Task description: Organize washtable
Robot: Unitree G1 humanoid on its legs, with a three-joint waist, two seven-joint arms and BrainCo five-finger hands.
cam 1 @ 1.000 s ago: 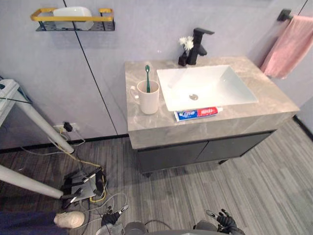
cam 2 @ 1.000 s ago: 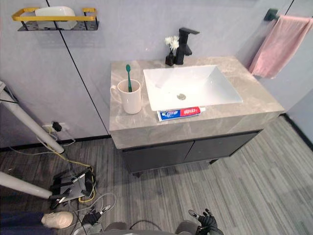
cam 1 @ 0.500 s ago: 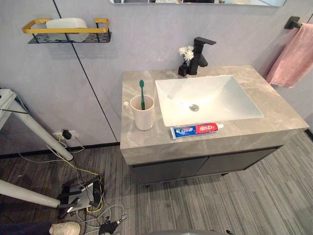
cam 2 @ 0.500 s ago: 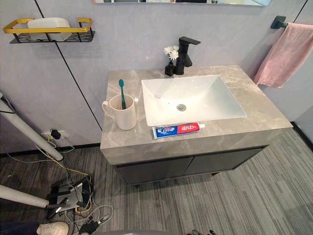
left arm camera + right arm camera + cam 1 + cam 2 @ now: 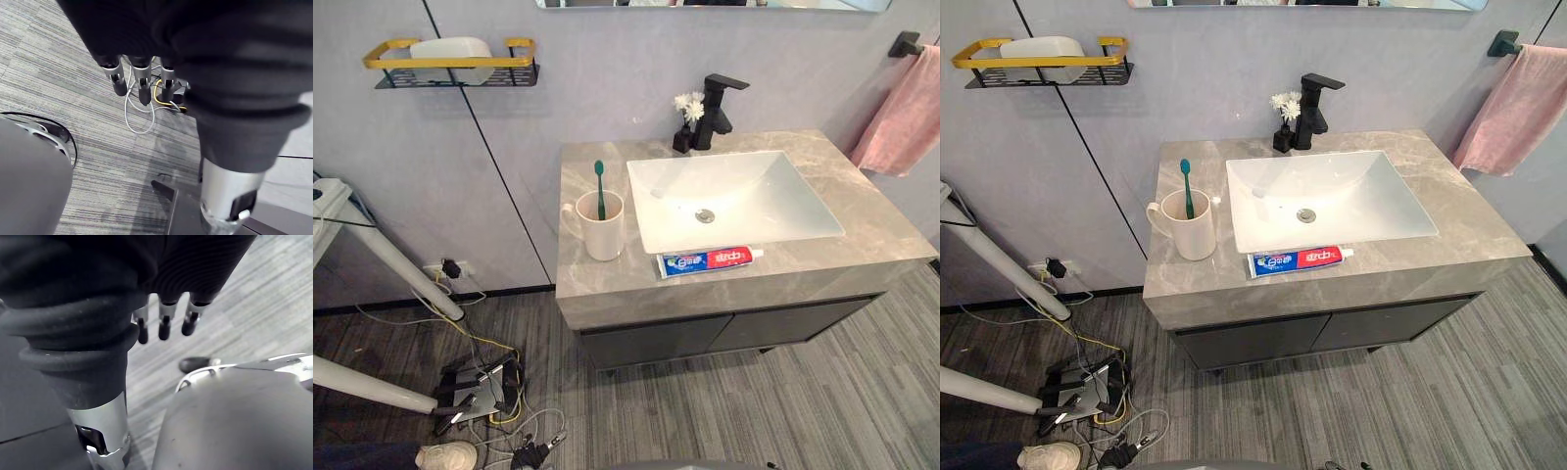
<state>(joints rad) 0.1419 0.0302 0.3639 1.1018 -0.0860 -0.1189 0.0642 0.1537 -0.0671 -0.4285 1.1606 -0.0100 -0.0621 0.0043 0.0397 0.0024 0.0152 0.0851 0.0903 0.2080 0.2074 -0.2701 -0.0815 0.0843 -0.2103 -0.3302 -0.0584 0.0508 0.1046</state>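
Both my left hand [image 5: 141, 83] and right hand [image 5: 164, 324] hang slack-fingered and empty over the grey wood-grain floor [image 5: 63, 103]. Only my view has shifted. The red-and-blue toothpaste tube [image 5: 708, 260] lies untouched on the grey stone washtable [image 5: 873, 217], so tidying hasn't begun.

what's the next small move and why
Probably raise the right hand toward the toothpaste: it lies flat on the counter in front of the sink, outside the cup, while both it and the left hand hang open above the floor.

Pink towel [image 5: 901, 117] on wall, gold-railed shelf [image 5: 521, 70], grey plank floor [image 5: 803, 411]
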